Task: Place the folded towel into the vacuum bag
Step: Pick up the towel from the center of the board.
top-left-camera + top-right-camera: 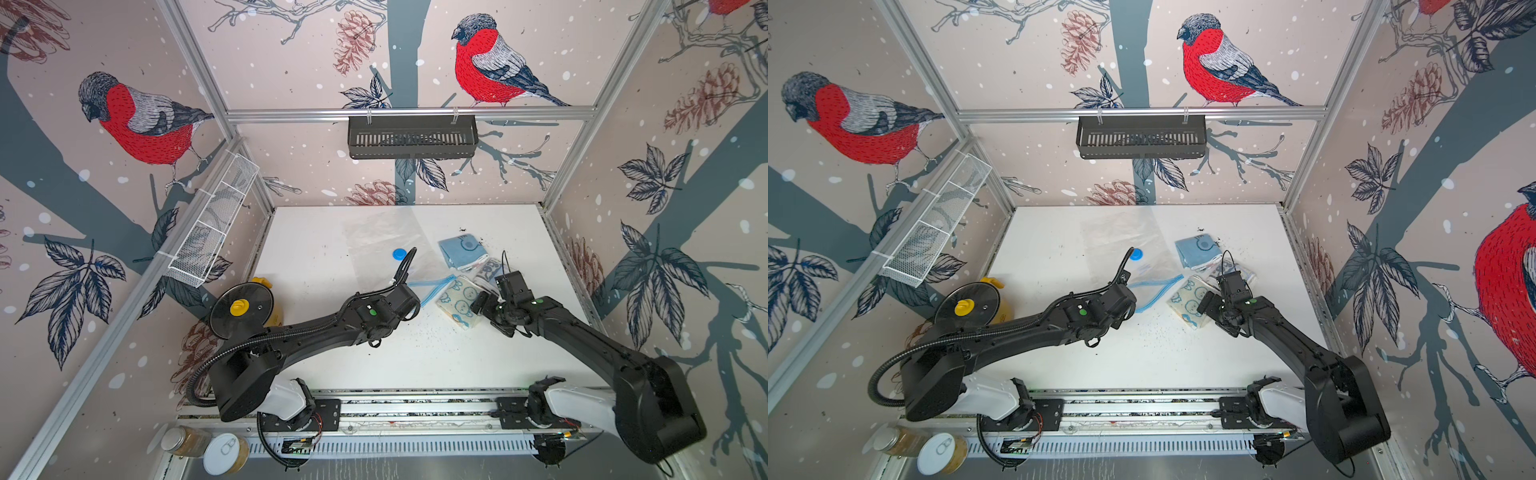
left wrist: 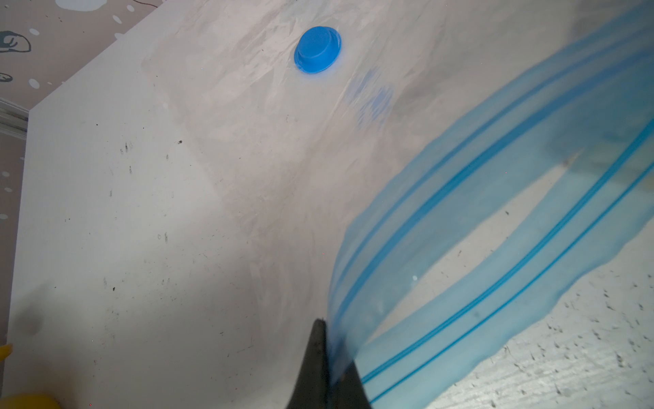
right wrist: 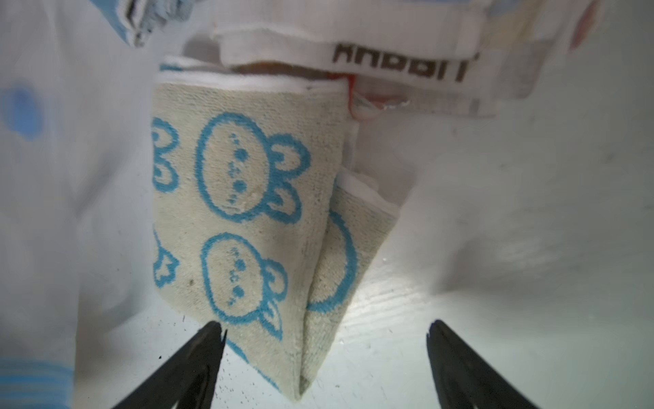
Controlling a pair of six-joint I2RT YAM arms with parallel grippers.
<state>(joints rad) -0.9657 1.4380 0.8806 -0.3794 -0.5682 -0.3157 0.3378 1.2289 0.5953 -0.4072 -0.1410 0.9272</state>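
The clear vacuum bag [image 1: 382, 241] lies flat mid-table, its round blue valve cap [image 1: 400, 254] [image 2: 317, 49] facing up. My left gripper [image 2: 332, 348] is shut on the upper layer of the bag's blue zip strip [image 2: 495, 230] [image 1: 1156, 291], and the mouth gapes a little. Just right of the mouth lies the folded towel [image 1: 459, 301] [image 1: 1190, 301], beige with blue bear faces. My right gripper [image 3: 327, 324] is open low over the table, with the towel [image 3: 247, 212] corner between its spread fingers, untouched.
A blue cloth [image 1: 462, 249] and a white printed cloth [image 1: 492, 268] lie behind the towel. A round lid with a yellow knob [image 1: 241, 309] stands at the left edge. A wire basket [image 1: 212, 224] and a black shelf [image 1: 411, 137] hang on the walls. Dark crumbs dot the table.
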